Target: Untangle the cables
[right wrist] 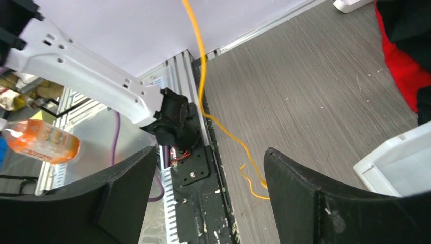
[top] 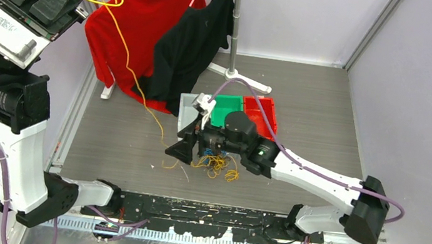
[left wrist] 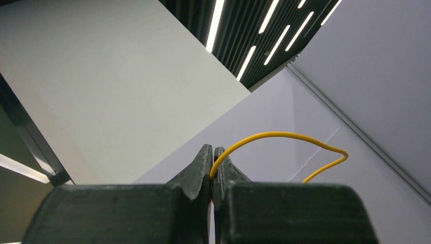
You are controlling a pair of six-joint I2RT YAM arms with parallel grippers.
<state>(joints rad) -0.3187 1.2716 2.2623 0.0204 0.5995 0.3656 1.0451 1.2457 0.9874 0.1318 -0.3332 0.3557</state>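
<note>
Yellow cable (left wrist: 274,134) — left pincer (left wrist: 212,152) pinching.

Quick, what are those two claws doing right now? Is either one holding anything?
The left gripper is closed, pinching the yellow cable.
The right gripper is open, holding nothing.

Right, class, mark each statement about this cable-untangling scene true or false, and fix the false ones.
1. The left gripper has its fingers shut on the yellow cable. True.
2. The right gripper has its fingers shut. False: they stand wide apart.
3. The tangle of cables lies on the table by the right gripper. True.
4. A blue shirt hangs on the rack. False: a red shirt and a black shirt hang there.
</note>
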